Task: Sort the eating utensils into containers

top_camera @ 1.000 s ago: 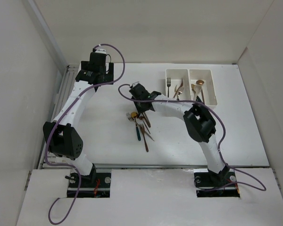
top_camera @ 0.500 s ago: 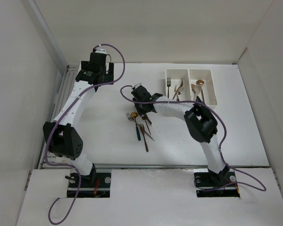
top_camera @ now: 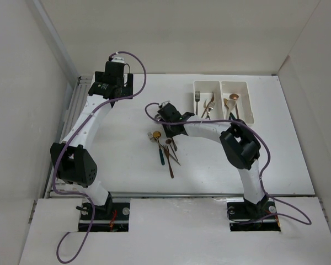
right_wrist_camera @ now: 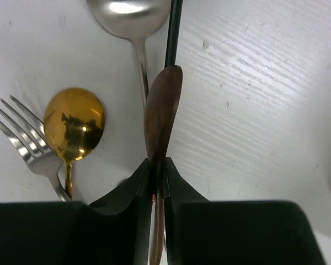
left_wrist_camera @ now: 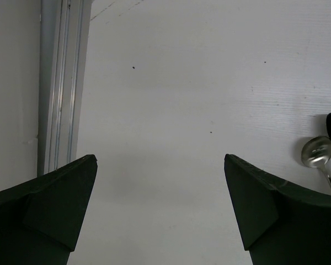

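My right gripper [top_camera: 169, 131] is shut on a copper-brown knife [right_wrist_camera: 163, 113], seen between the pads [right_wrist_camera: 145, 171] in the right wrist view, held just above the table. Below it lie a gold spoon [right_wrist_camera: 74, 124], a silver fork [right_wrist_camera: 27, 146], a silver spoon [right_wrist_camera: 129, 11] and a black handle [right_wrist_camera: 174, 33]. The loose pile of utensils [top_camera: 166, 150] lies at mid-table. The white two-compartment containers [top_camera: 220, 84] stand at the back right and hold several utensils. My left gripper [left_wrist_camera: 160, 160] is open and empty over bare table at the back left [top_camera: 111, 83].
A silver spoon head [left_wrist_camera: 316, 151] shows at the right edge of the left wrist view. A metal rail [top_camera: 74, 102] runs along the table's left edge. White walls enclose the table on three sides.
My right gripper has shifted slightly right and toward me with the copper-brown knife in it, off the pile. The left arm has not moved.
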{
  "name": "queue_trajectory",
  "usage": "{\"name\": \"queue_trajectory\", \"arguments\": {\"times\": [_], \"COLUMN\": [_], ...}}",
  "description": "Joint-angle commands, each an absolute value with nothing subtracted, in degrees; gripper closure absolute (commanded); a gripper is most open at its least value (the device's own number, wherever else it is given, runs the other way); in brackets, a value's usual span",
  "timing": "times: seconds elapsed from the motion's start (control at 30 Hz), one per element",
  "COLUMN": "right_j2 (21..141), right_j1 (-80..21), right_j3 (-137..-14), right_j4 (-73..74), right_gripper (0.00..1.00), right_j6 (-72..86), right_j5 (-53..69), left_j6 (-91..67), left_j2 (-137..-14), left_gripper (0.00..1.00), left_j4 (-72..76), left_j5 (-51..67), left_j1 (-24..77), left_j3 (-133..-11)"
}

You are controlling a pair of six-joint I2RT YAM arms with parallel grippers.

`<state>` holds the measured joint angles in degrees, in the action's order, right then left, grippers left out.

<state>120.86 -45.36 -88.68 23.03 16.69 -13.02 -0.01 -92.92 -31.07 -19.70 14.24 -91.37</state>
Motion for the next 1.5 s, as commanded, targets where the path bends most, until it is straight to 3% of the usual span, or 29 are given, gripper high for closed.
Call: {"name": "queue_trajectory", "arguments": {"times": [0.0, 0.07, 0.2, 0.73, 0.83, 0.93, 1.13, 1.27, 1.4, 1.47], "right_j2": [118.31, 117.69, 113.74, 107.32, 102.41, 98.80, 100.45, 109.48, 114.68, 115.31], "right_j1": [-45.53, -45.53, -45.53, -45.53, -42.11, -32.30, -16.81, -9.77, -6.60, -6.59], "right_j3": [-86.40, -86.40, -85.87, -85.87, -86.48, -89.81, -95.60, -100.45, -102.91, -102.92], "right_j4": [23.64, 23.64, 23.64, 25.40, 24.61, 25.22, 28.29, 31.54, 32.26, 31.64], "right_gripper": [0.89, 0.89, 1.00, 1.00, 1.00, 1.00, 1.00, 0.95, 0.88, 0.77], "right_j6": [16.79, 16.79, 16.79, 15.46, 15.47, 13.11, 7.65, 5.80, 3.78, 3.16], "right_j5": [-12.39, -13.00, -13.62, -15.72, -16.35, -19.14, -30.31, -37.26, -34.55, -34.54], "left_j6": [0.26, 0.26, 0.26, 0.26, 0.26, 0.26, 0.26, 0.26, 0.26, 0.79], "left_j2": [-90.18, -90.18, -90.18, -90.18, -90.18, -90.18, -90.18, -90.18, -89.65, -89.65], "left_gripper": [0.00, 0.00, 0.00, 0.00, 0.00, 0.00, 0.00, 0.00, 0.00, 0.00], "left_j4": [-30.06, -30.06, -30.06, -30.06, -30.06, -30.06, -30.06, -30.06, -30.06, -30.06], "left_j5": [-19.95, -19.95, -19.95, -18.90, -18.90, -18.90, -18.90, -18.90, -18.90, -18.90], "left_j1": [14.06, 14.06, 14.06, 14.06, 14.06, 14.06, 14.06, 14.06, 14.06, 14.06], "left_j3": [-90.97, -90.97, -90.97, -90.97, -90.97, -90.97, -90.44, -90.44, -90.44, -90.44]}}
